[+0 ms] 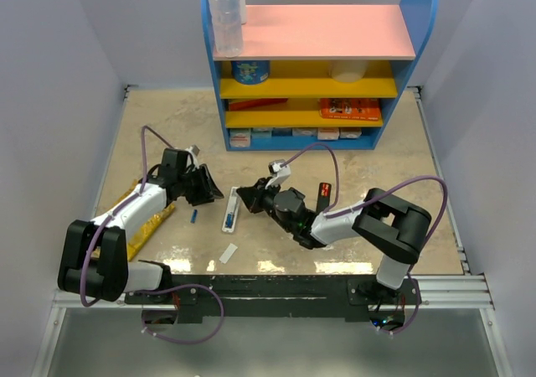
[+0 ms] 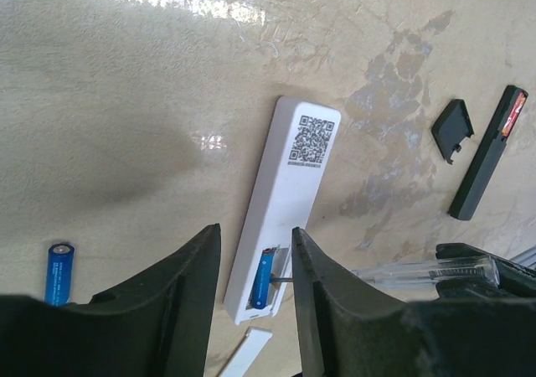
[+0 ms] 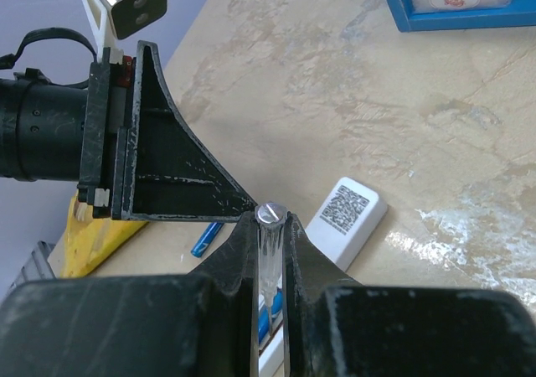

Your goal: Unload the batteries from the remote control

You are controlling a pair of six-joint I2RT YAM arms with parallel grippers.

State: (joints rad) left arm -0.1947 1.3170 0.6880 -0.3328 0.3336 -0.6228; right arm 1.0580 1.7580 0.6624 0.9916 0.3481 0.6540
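The white remote control (image 2: 285, 201) lies face down with its battery bay uncovered. One blue battery (image 2: 263, 281) sits in the bay. A second blue battery (image 2: 59, 272) lies loose on the table to the left. My left gripper (image 2: 255, 234) hovers open just left of the remote, holding nothing. My right gripper (image 3: 271, 230) is shut on a clear-handled screwdriver (image 3: 272, 213). The screwdriver's thin metal tip (image 2: 286, 279) touches the battery in the bay. In the top view the remote (image 1: 229, 211) lies between the left gripper (image 1: 205, 188) and the right gripper (image 1: 251, 199).
The remote's white cover (image 2: 247, 352) lies just below its open end. A black remote (image 2: 486, 155) and its black cover (image 2: 452, 130) lie to the right. A yellow object (image 1: 142, 218) lies under the left arm. A blue shelf unit (image 1: 310, 75) stands at the back.
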